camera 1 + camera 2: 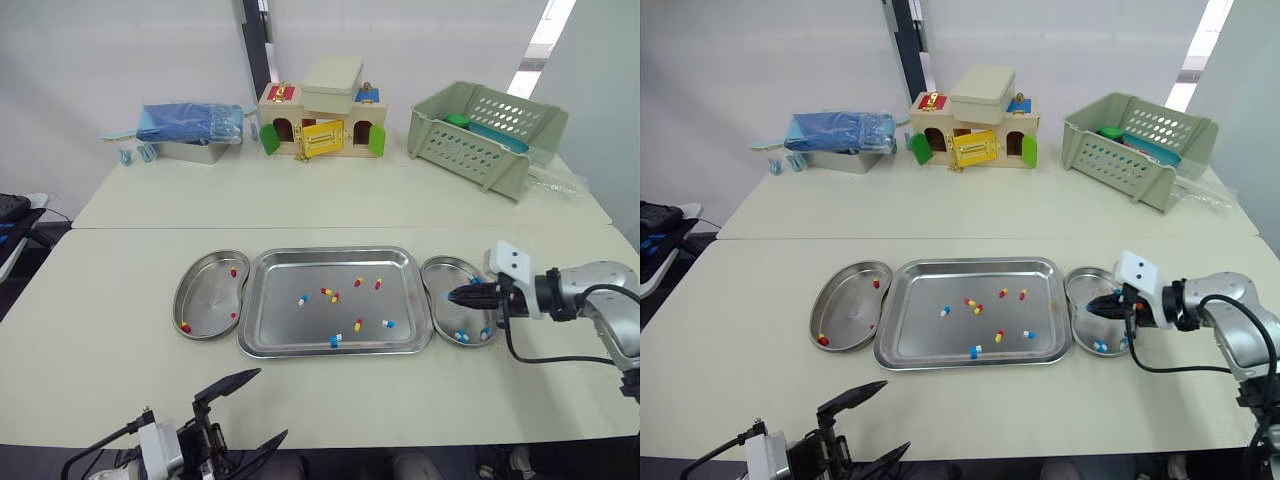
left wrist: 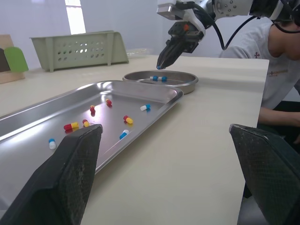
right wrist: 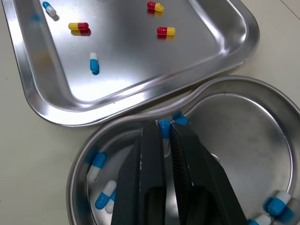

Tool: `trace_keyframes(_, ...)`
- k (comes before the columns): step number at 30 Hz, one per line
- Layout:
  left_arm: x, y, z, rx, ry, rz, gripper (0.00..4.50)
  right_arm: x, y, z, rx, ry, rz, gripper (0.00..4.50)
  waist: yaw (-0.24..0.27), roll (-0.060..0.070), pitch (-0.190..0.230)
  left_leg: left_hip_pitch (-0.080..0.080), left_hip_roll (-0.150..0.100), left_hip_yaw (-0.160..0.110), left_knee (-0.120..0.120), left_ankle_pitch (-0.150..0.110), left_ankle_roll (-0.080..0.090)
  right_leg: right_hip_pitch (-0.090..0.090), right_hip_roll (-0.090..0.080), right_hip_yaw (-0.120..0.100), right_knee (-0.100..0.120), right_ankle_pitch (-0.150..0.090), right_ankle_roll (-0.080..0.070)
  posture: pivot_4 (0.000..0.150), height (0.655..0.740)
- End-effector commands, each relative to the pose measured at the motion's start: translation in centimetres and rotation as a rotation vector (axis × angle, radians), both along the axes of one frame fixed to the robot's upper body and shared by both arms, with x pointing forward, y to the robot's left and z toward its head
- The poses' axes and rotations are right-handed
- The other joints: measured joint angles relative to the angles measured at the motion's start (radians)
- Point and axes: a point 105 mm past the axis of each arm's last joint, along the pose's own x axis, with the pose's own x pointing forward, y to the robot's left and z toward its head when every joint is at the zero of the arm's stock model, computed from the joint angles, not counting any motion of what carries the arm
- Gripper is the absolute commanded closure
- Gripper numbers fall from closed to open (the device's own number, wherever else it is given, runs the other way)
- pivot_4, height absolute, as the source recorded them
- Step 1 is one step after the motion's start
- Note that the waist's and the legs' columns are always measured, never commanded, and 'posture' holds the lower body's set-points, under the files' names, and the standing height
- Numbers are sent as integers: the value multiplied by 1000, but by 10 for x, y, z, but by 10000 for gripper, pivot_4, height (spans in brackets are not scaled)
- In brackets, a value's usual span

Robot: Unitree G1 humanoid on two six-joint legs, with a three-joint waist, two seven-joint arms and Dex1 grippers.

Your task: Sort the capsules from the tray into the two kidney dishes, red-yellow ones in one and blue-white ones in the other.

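Observation:
The steel tray (image 1: 335, 256) lies mid-table holding several capsules, red-yellow ones (image 1: 327, 293) and blue-white ones (image 1: 336, 340). The left kidney dish (image 1: 205, 300) holds a few red-yellow capsules (image 1: 185, 326). The right kidney dish (image 1: 443, 270) holds blue-white capsules (image 1: 462, 336). My right gripper (image 3: 164, 125) hovers low over this dish's tray-side rim, shut on a blue-white capsule (image 3: 164, 130) held at its tips. My left gripper (image 1: 255, 410) stands open near the table's front edge, short of the tray, with nothing in it.
Along the far edge stand a green slatted basket (image 1: 490, 130), a wooden toy house (image 1: 320, 120) and a metal box with blue cloth (image 1: 190, 125). A person in a white shirt (image 2: 276, 56) sits beside the table's right end.

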Motion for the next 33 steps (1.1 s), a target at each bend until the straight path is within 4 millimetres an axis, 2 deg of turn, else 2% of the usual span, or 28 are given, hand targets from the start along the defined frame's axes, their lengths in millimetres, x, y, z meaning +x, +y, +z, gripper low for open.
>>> trace_keyframes(1, 0, 0, 1, -1, -10, -14, 0, 3, -7, 6, -15, -48, -15, 38116, 1, 0, 0, 0, 0, 0, 0, 0, 0, 0, 0, 0, 0, 0, 0, 1500, 7400)
trace_keyframes(2, 1, 0, 1, -1, -11, -15, 0, 3, -7, 4, -15, -41, -16, 36865, 2, 0, 0, 0, 0, 0, 0, 0, 0, 0, 0, 0, 0, 0, 0, 1500, 7400)
trace_keyframes(6, 2, 1, 2, 0, -15, -15, 0, 2, -7, 3, -8, -34, -13, 26834, 3, 0, 0, 0, 0, 0, 0, 0, 0, 0, 0, 0, 0, 0, 0, 1500, 7400)
trace_keyframes(15, 3, 6, 5, 5, -17, 34, 0, 1, -15, 8, 15, -51, -21, 166, 3, 0, 0, 0, 0, 0, 0, 0, 0, 0, 0, 0, 0, 0, 0, 1500, 7400)
trace_keyframes(16, 4, 8, 5, 1, -18, 49, 0, -1, -17, 9, 28, -55, -17, 166, 3, 0, 0, 0, 0, 0, 0, 0, 0, 0, 0, 0, 0, 0, 0, 1500, 7400)
trace_keyframes(22, 3, 28, 8, 2, 9, 190, 0, -5, -58, 33, 119, -90, -125, 166, 5, 0, 1, 0, 0, 0, 0, 0, 0, 1, 0, 0, -1, 0, 0, 1500, 7400)
trace_keyframes(27, 1, 51, 13, 41, 9, 280, 0, -10, -113, 31, 48, -64, -248, 166, 4, 0, 1, 0, 0, 1, 0, 0, 0, 1, 0, 0, -1, 0, 0, 1500, 7400)
trace_keyframes(30, -4, 60, 14, 58, 19, 305, 0, -8, -136, 32, 30, -57, -308, 166, 0, 0, 1, 1, 0, 2, 0, 0, 0, 1, 0, 0, -1, 0, 0, 1500, 7400)
trace_keyframes(33, -7, 62, 13, 66, 29, 309, 0, -5, -149, 31, 20, -57, -345, 166, -6, 3, 2, 2, 0, 3, 0, 0, 0, 1, 0, 2, 0, 0, 0, 1500, 7400)
